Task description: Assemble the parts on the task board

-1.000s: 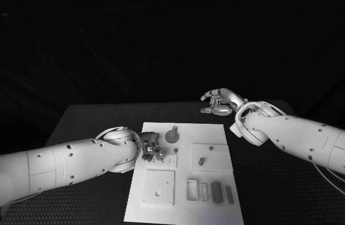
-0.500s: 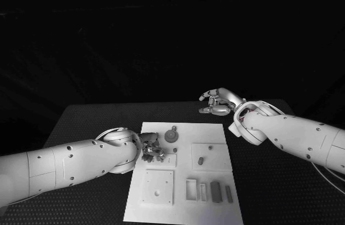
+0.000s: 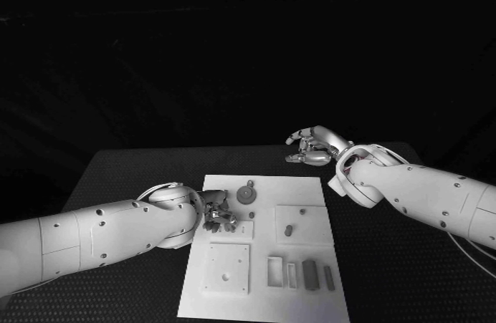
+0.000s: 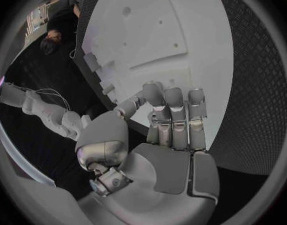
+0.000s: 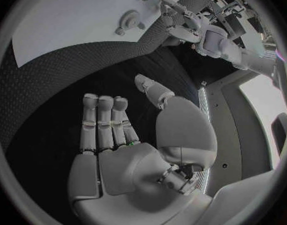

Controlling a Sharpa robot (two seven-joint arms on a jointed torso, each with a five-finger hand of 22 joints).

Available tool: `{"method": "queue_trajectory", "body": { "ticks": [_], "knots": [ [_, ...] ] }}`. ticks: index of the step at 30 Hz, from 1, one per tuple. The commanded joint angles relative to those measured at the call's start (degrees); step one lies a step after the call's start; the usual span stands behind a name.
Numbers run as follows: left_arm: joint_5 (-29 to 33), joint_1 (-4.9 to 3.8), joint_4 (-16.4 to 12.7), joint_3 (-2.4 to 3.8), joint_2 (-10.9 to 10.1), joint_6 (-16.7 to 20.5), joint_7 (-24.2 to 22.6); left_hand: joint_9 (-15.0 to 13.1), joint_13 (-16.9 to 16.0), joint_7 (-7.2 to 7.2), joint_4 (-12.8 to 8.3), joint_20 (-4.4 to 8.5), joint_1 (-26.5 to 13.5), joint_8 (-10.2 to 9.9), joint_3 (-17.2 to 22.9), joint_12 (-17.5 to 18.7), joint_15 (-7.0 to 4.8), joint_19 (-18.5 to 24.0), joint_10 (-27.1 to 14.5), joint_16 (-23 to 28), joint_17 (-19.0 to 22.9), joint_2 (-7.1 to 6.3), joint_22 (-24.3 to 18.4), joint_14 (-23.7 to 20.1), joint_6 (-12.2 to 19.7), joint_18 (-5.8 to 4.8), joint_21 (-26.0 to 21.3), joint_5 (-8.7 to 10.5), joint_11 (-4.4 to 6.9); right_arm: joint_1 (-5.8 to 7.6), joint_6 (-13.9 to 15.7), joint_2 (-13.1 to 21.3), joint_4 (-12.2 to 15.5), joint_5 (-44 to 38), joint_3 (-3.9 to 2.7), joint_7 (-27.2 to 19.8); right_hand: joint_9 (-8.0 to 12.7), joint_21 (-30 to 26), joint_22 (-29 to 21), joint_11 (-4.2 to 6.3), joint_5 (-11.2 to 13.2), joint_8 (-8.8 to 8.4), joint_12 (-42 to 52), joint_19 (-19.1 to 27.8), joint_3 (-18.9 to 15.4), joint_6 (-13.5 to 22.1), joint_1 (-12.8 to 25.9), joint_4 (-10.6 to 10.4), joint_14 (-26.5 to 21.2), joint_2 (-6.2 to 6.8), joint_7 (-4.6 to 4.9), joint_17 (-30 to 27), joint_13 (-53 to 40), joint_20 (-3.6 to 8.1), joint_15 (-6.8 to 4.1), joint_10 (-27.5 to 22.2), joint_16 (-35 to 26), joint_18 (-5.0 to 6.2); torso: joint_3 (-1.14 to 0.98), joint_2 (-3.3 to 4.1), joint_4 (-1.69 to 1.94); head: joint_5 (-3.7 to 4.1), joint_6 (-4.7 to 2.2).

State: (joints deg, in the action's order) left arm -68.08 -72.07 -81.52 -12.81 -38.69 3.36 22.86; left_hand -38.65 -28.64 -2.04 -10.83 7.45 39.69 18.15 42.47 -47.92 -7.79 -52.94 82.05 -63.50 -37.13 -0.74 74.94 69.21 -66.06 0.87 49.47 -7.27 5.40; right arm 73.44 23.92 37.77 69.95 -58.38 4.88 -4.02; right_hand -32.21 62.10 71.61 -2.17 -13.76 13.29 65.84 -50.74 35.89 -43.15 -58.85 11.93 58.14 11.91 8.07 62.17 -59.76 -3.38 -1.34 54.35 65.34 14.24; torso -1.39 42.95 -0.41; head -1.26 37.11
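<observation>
On the black counter (image 3: 135, 165) lies the white task board (image 3: 266, 294), with the left robot hand (image 3: 215, 212) over the far half of its left edge, fingers curled downward close above a raised square block (image 3: 240, 228); whether they pinch anything cannot be told from the head view, and the left wrist view shows the fingers (image 4: 173, 110) side by side, bent slightly over the board with nothing visible in them. Just beyond this robot hand sits a round grey part (image 3: 246, 193) with a small peg (image 3: 252, 215) near it. The right robot hand (image 3: 313, 147) hovers well apart, past the board's far-right corner, fingers loosely spread and empty. Slim grey parts (image 3: 310, 273) sit beside empty slots toward the board's near end.
</observation>
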Motion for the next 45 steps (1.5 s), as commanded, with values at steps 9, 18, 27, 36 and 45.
{"method": "queue_trajectory", "body": {
  "ticks": [9, 18, 27, 36, 45],
  "knots": [
    [-0.34, 0.01, -0.06, 0.02, 0.06, -0.68, -0.20, -0.06, 0.29, 1.41, 0.53, 5.83, 0.15, -0.44, 0.09, -0.39, -0.08, 0.45, -0.65, -0.31, 0.33, -1.76, 0.91, -0.63, -4.03, 0.12, 0.27, 0.66, 0.18, 0.00, -0.74, 0.02, 0.14, -0.59, -0.03, -0.10, 0.16, -0.41, 0.10, -2.42, -0.34, -0.11, 0.23, 0.43, -0.37, -3.08, 0.11, -0.01, -0.60, -0.46, 2.72, -0.12, 0.14, -0.15, -0.04, -8.24, 0.07, 0.75, 0.02, 0.00, 0.00, 0.12, -0.10],
    [-0.34, 0.01, -0.03, 0.02, 0.05, -0.61, -0.38, -0.08, 0.51, 1.35, 0.43, 5.87, 0.76, -0.61, 0.32, -0.46, -0.12, 0.48, -0.79, -0.40, 0.63, -2.85, 0.90, -0.78, -3.80, 0.18, 0.35, 0.82, 0.13, 0.00, -0.77, 0.06, 0.28, -0.59, -0.03, -0.10, 0.19, -0.42, 0.11, -2.43, -0.33, -0.11, 0.26, 0.44, -0.40, -3.08, 0.16, -0.05, -0.62, -0.48, 2.73, -0.14, 0.19, -0.17, -0.03, -8.28, 0.08, 0.76, 0.01, -0.01, 0.00, 0.10, -0.08],
    [-0.29, 0.01, -0.19, 0.02, -0.05, 0.80, -1.21, -0.30, 1.02, 1.26, -2.01, 5.80, 6.38, -0.71, 1.38, -0.85, -0.07, 0.53, -0.90, -0.89, 1.32, -0.62, 0.87, -0.94, -3.77, 0.16, 0.67, 0.33, 0.04, -0.01, -0.84, 0.05, 0.25, -0.59, -0.03, -0.12, 0.22, -0.44, 0.12, -2.44, -0.34, -0.10, 0.30, 0.44, -0.43, -3.09, 0.23, -0.10, -0.64, -0.51, 2.73, -0.16, 0.23, -0.19, -0.03, -8.30, 0.10, 0.76, 0.00, -0.02, 0.00, 0.07, -0.01],
    [-0.77, 0.01, -0.57, 0.04, -0.57, 4.72, -2.22, -0.42, 1.13, 1.41, -1.89, 5.76, 6.23, -0.59, 0.59, -1.27, -0.06, 0.47, -0.64, -1.37, 1.52, -0.07, 0.81, -0.63, -4.16, 0.10, 0.75, -0.78, 0.20, -0.01, -0.86, 0.15, 0.24, -0.59, -0.03, -0.10, 0.24, -0.45, 0.13, -2.44, -0.37, -0.09, 0.33, 0.44, -0.45, -3.10, 0.28, -0.15, -0.65, -0.54, 2.73, -0.18, 0.27, -0.20, -0.02, -8.31, 0.13, 0.75, 0.03, -0.02, -0.01, 0.12, -0.09],
    [-0.78, 0.01, -0.53, 0.06, -0.73, 5.25, -2.31, -0.44, 1.13, 1.48, -1.90, 5.80, 6.09, -0.55, 0.31, -1.51, -0.15, 0.33, -0.56, -1.60, 1.58, -0.34, 0.81, -0.50, -4.30, 0.11, 0.85, -0.86, 0.27, -0.03, -0.98, 0.16, 0.23, -0.59, -0.03, -0.08, 0.26, -0.45, 0.14, -2.44, -0.41, -0.09, 0.36, 0.44, -0.46, -3.09, 0.29, -0.17, -0.66, -0.54, 2.73, -0.19, 0.30, -0.20, -0.02, -8.32, 0.14, 0.75, 0.05, 0.00, 0.04, 0.24, -0.17]
  ]
}}
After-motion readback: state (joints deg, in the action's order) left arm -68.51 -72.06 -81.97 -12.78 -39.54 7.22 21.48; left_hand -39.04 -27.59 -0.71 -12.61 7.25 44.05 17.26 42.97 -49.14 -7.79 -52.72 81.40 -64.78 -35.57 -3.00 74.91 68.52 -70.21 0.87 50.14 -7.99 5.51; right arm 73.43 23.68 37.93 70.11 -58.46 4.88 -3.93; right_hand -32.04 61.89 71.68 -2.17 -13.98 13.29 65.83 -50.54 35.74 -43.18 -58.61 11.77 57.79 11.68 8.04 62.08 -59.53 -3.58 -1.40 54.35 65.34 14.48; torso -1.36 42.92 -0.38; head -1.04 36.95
